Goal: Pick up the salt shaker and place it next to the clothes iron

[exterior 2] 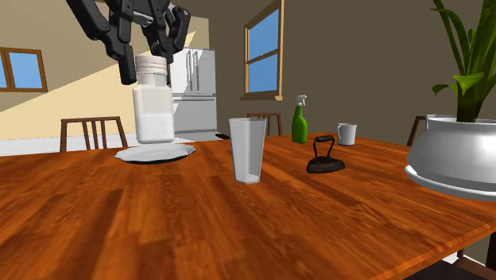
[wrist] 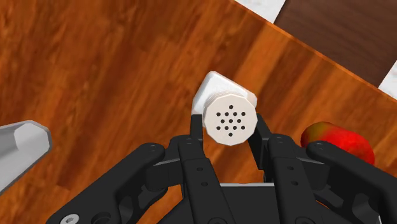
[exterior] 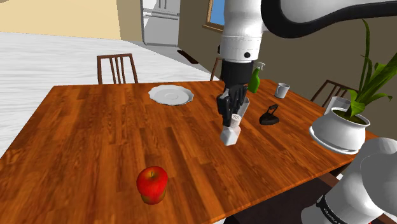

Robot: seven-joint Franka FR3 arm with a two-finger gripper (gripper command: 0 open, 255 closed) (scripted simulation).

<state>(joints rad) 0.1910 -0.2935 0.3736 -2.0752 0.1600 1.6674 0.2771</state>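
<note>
Above the wooden table (exterior: 95,140), the gripper (exterior: 234,118) points down, pinching the white salt shaker (exterior: 229,135) by its cap.

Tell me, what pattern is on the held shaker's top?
Small dark holes dot the pale cap of the salt shaker, clearest in the wrist view.

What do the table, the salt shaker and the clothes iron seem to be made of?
The table looks like wood: glossy reddish-brown with grain streaks. The salt shaker is drawn plain white and smooth, with dark holes in its cap; it could be glass or plastic, I cannot tell which. The clothes iron is dull black, probably cast metal, though the look leaves this open.
</note>
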